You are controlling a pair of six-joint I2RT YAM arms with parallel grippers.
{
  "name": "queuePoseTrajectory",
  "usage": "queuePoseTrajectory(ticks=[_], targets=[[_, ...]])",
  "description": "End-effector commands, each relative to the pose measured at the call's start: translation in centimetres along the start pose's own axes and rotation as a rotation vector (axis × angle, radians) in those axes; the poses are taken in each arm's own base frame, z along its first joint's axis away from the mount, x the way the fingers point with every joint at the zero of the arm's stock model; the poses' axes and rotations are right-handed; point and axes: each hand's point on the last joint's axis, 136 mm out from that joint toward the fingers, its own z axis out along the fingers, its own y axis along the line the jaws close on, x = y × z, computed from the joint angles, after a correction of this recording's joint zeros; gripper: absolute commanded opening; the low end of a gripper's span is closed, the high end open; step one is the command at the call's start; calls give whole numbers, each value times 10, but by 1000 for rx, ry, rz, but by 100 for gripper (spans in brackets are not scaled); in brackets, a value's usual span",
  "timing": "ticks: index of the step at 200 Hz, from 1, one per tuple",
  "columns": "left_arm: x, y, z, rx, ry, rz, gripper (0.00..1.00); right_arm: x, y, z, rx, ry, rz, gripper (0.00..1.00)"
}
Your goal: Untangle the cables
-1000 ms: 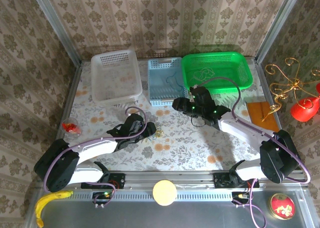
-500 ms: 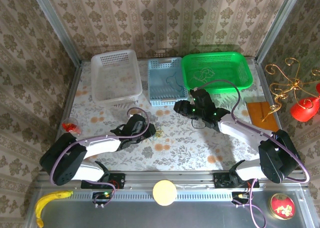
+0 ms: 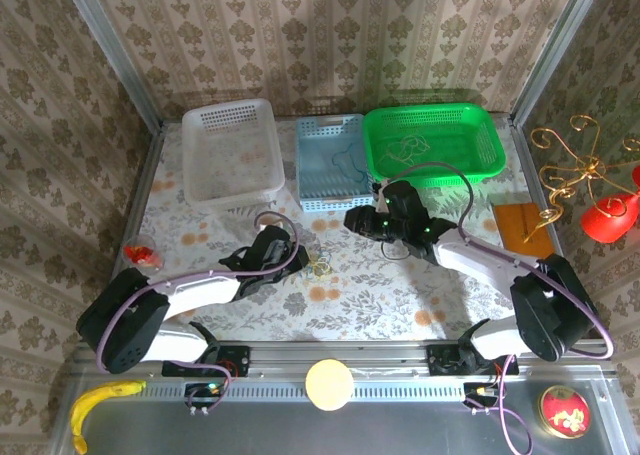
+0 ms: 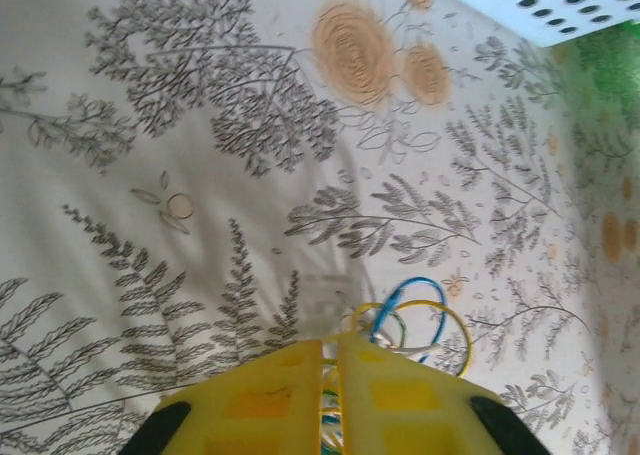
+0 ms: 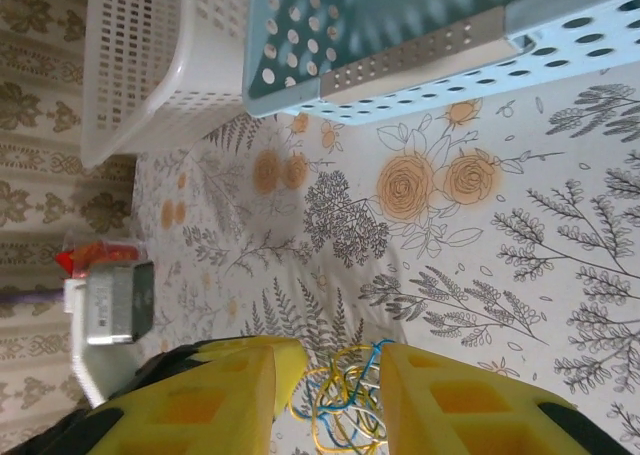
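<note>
Top external, bottom edge of the frame: shows a banana at lower left and a pale round disc at bottom centre, both on the metal sill.

Just above, on the flowered table: finds the left gripper reaching in from the left, its tip right at the tangled cables, slightly left of and below frame centre.

Left wrist view, bottom edge: shows yellow fingers pressed almost together, pinching thin yellow strands in the narrow slit. Just beyond the tips, shows loops of blue, yellow and pale cord lying on the cloth at lower centre-right.

Further up the top external frame, right of centre: places the right gripper near the tangle but apart from it.

Right wrist view, bottom edge: shows yellow fingers standing well apart with a clear gap. Catches the yellow-and-blue tangle through that gap at bottom centre; cannot tell whether anything touches it.

Farthest back, upper part of the top external frame, left to right: lines up a white basket, a blue basket with a dark cord inside, and a green basket with a pale cord inside.
</note>
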Motion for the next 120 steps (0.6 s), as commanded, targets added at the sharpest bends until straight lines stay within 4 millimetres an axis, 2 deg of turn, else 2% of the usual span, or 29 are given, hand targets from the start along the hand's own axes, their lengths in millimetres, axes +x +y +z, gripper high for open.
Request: queuePoseTrajectory(ticks=[1,36,61,80,120], targets=[[-11,-19,-6,44,-27,53,11,17,5,10,-37,54,-49,34],[-15,-33,-9,95,-34,92,0,35,4,23,-38,78,-71,38],[-17,-31,-19,90,-52,113,1,45,-2,29,-17,81,-70,39],[-20,-22,-29,68,-70,112,10,54,-7,30,20,91,-79,40],[-26,-9,-40,70,-97,127,37,86,-15,32,92,144,-102,40]])
